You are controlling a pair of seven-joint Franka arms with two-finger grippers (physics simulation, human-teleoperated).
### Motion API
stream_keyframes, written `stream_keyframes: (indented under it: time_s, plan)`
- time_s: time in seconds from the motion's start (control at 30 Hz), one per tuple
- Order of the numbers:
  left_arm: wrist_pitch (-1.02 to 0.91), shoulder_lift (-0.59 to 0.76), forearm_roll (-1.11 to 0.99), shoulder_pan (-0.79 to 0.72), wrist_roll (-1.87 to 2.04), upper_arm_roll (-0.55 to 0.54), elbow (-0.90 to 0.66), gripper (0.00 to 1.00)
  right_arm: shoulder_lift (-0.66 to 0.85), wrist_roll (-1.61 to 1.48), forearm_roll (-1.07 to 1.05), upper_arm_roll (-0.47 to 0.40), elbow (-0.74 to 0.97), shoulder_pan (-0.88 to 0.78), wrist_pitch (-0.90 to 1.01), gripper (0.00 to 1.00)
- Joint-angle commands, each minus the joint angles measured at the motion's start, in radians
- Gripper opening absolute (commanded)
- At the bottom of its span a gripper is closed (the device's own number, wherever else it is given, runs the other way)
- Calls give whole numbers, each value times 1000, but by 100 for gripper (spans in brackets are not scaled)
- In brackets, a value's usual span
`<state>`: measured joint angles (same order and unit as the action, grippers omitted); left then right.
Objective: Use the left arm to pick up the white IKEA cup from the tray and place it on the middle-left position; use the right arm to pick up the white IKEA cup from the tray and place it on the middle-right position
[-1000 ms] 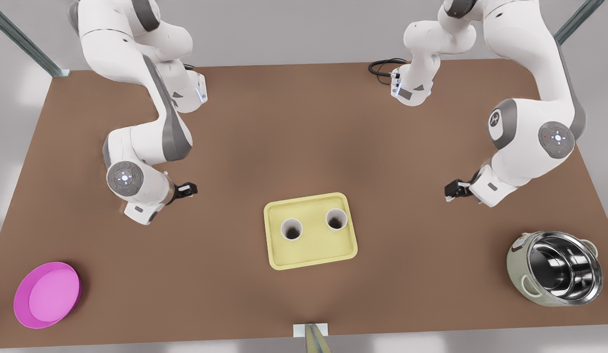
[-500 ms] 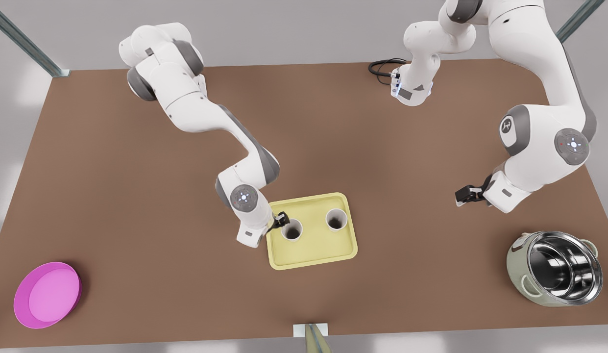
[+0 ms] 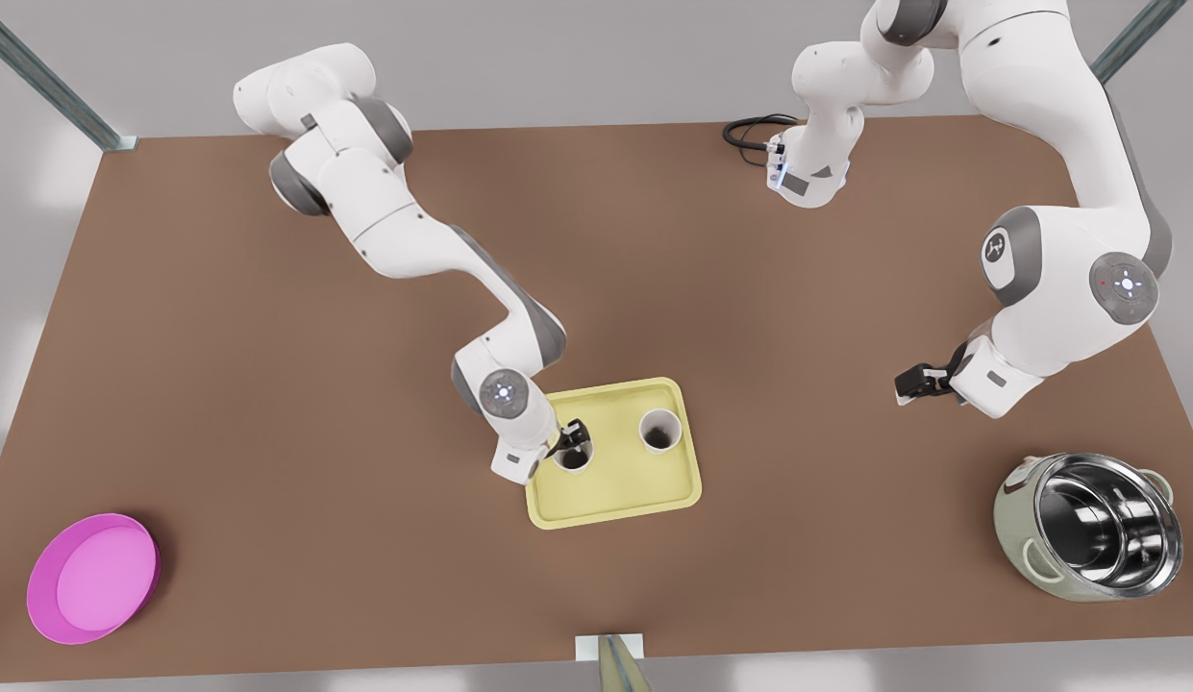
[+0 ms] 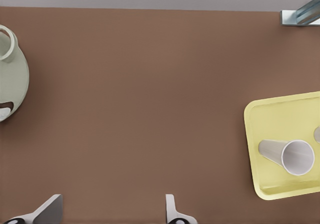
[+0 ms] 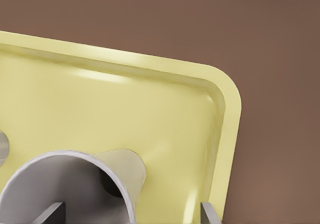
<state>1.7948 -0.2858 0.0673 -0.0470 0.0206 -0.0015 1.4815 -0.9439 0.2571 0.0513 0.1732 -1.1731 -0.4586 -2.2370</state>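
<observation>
The right claw (image 3: pixel 571 435) hangs spread open at the cup (image 3: pixel 575 460) on the tray's (image 3: pixel 615 502) nine o'clock side, and the left claw (image 3: pixel 904 386) waits open over the bench (image 3: pixel 269 404) at the tray's three o'clock.

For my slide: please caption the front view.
Right gripper, open, at a white cup's rim on the tray; left gripper waits.

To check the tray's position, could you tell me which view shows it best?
The front view: it shows nearly the whole pale yellow tray, rim included. The left wrist view cuts off one end; the right wrist view gives one rounded corner close up.
</observation>
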Motion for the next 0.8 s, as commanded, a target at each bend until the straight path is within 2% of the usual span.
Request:
stream_keyframes:
  time_s: [0.0, 0.03, 0.07, 0.1, 0.13, 0.17, 0.37, 0.43, 0.5, 0.6, 0.7, 0.77]
  plan:
    - [0, 2, 0, 6, -5, 1, 2, 100, -4, 28, 1, 0, 0, 0, -29, 99]
    - [-6, 2, -4, 12, -13, 1, 3, 100, -4, 27, 2, 0, 0, 0, -30, 69]
    - [-49, 2, -6, 13, -42, 0, 3, 100, -4, 31, 2, 0, 0, 0, -30, 42]
    - [-57, 5, 2, 7, -11, -5, 3, 100, -4, 31, 1, 0, 0, 0, -30, 37]
    - [-113, 11, 43, 4, 19, -9, 5, 100, -4, 33, 1, 0, 0, -2, -30, 37]
    - [-271, 25, 88, 7, 7, -8, 8, 100, -4, 33, 2, 0, 0, -2, -30, 37]
    - [-250, 17, 121, 33, 18, 3, 11, 100, -3, 40, -1, 0, 1, 0, -29, 25]
    - [-250, 19, 120, 33, 19, 3, 19, 100, 27, 40, -8, -4, 3, 8, -15, 25]
    - [-250, 20, 118, 33, 16, 3, 20, 100, 69, 40, -61, -6, 3, 9, -6, 20]
    - [-250, 19, 115, 33, 16, 3, 20, 100, 186, 39, -108, -15, 1, 43, 171, 10]
    - [-242, 14, 121, 42, 10, 5, 8, 100, 215, 5, -96, -6, -2, 152, 255, 4]
    - [-247, 17, 115, 33, 24, -3, 0, 100, 230, -330, -71, -9, -10, 268, 393, 2]
